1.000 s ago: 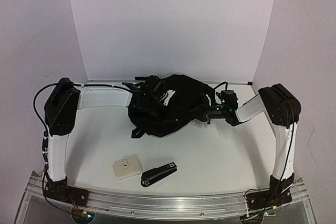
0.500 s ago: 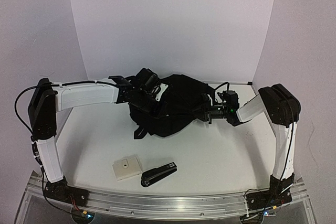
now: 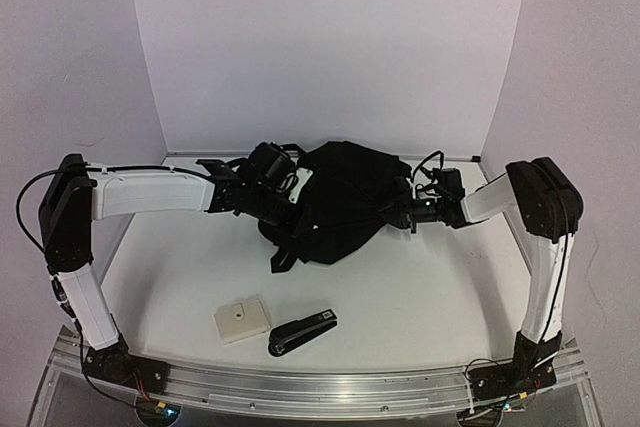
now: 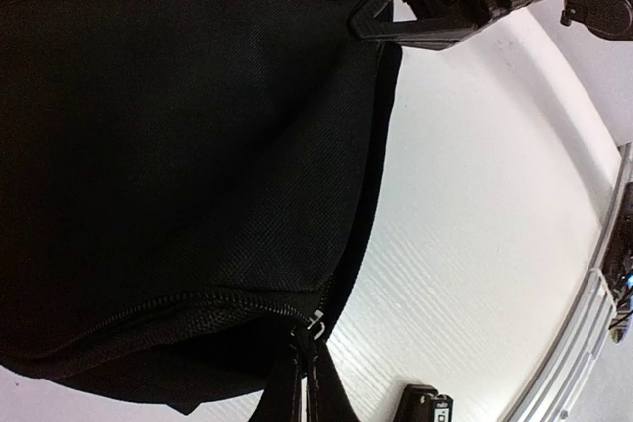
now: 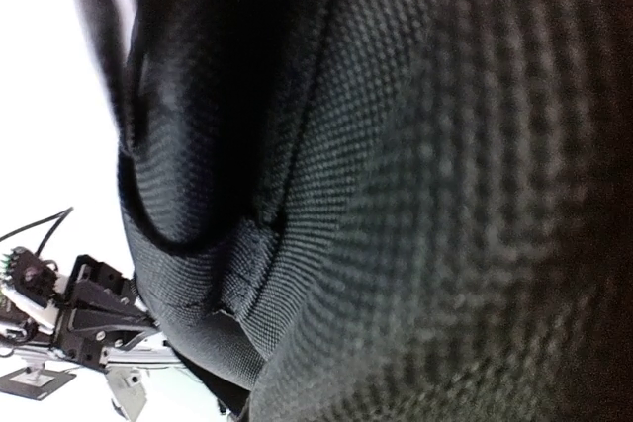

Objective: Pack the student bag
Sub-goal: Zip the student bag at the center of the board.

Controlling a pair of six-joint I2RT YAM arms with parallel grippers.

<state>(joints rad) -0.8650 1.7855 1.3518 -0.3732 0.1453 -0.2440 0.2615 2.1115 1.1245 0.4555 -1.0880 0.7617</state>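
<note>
Top external view: the student bag [image 3: 345,197] is seen at the back middle of the bench [image 3: 430,297], stretched between the two arms, with the left jaws at its left side and the right jaws at its right side. In the left wrist view the left jaws are drawn narrow, pinched close at the end of the zipper [image 4: 198,308]. In the same view the right jaws are seen closed to a narrow gap on the bag's edge. The right wrist view is filled by black weave, and nothing of the jaws can be made out there. A stapler [image 3: 302,331] and a small white pad [image 3: 241,320] lie side by side near the front edge, well apart from the bag.

Several failures can be foreseen. Only a thin fold of soft cloth appears to be held on each side, so a pull from either arm could let the fabric slide out, and the bag would slump. If the arms were drawn wider apart, the zipper seam could be strained rather than opened. A loose strap [image 3: 280,257] trails onto the bench and could be caught under the bag or around a wrist. Since both arms are taken up, one hold must be given up before anything is fetched, and the mouth may then collapse. Whether any opening is in fact gaping cannot be told.
</note>
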